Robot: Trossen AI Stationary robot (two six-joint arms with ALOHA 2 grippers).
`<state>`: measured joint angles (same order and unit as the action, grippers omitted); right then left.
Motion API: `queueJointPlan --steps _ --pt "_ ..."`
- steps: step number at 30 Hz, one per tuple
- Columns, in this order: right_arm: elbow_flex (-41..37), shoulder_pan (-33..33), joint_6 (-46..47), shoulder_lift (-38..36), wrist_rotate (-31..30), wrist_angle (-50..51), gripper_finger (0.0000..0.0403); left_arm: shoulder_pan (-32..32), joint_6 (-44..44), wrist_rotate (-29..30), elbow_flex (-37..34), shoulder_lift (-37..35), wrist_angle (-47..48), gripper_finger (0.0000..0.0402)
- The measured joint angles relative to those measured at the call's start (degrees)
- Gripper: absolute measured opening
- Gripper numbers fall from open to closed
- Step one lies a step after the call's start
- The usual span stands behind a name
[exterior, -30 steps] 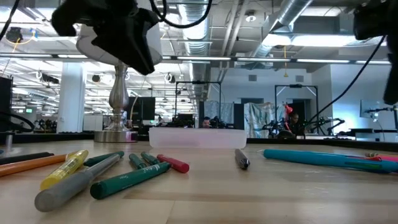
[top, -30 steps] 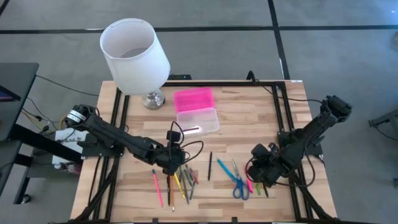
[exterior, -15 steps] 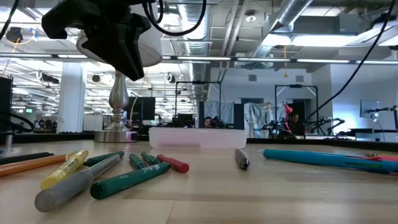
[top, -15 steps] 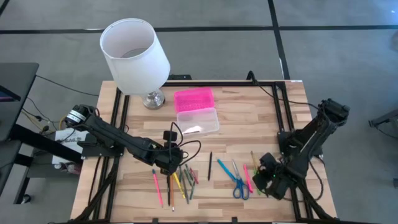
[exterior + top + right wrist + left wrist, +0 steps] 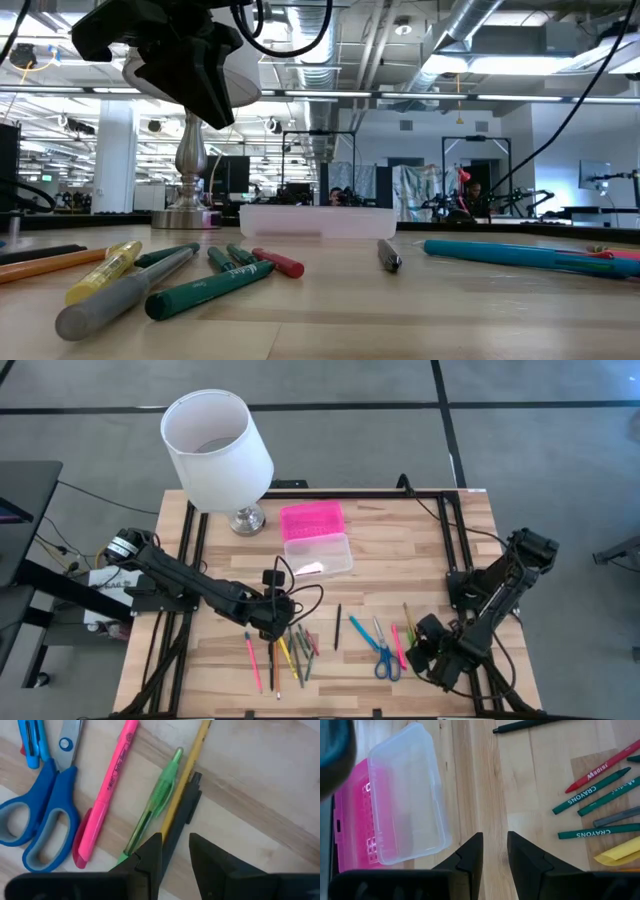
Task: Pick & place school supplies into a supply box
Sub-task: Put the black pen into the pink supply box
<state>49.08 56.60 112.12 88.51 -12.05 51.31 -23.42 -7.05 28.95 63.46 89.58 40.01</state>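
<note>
Two dark arms reach over a pale wooden table (image 5: 400, 550) with a black frame along its sides, standing on a grey floor; across the tabletop the low view shows a large hall with ceiling pipes and strip lights. A lamp (image 5: 217, 450) with a white shade stands at the far left corner. Beside it sits the supply box (image 5: 316, 553), its clear base empty and its pink lid (image 5: 311, 519) folded open away from the arms. The left arm stretches in from the table's left edge, bent low, and the left gripper (image 5: 494, 851) hovers above bare wood between the box and a cluster of crayons (image 5: 592, 795), its fingers a narrow gap apart with nothing between them. More pens and pencils (image 5: 285, 652) lie just below that gripper in the high view, and a black pen (image 5: 338, 626) lies alone near the middle. The right arm folds down at the near right edge, and the right gripper (image 5: 175, 852) hangs just over a black pen (image 5: 186, 810), fingers slightly parted and not clamped on it. Next to it lie a yellow pencil (image 5: 186, 777), a green pen (image 5: 157, 800), a pink highlighter (image 5: 107, 790) and blue-handled scissors (image 5: 47, 810).
</note>
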Motion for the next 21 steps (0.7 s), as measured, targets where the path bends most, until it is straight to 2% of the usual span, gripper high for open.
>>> queueJointPlan --steps 10,21 --pt "0.00 -0.02 -1.11 4.97 3.51 -2.95 0.0093 0.00 -0.76 -0.09 0.00 0.00 0.07 0.0083" --pt "-0.02 -0.12 -1.11 5.44 4.69 -3.60 0.0093 0.00 -0.76 -0.09 -0.02 0.02 0.20 0.0083"
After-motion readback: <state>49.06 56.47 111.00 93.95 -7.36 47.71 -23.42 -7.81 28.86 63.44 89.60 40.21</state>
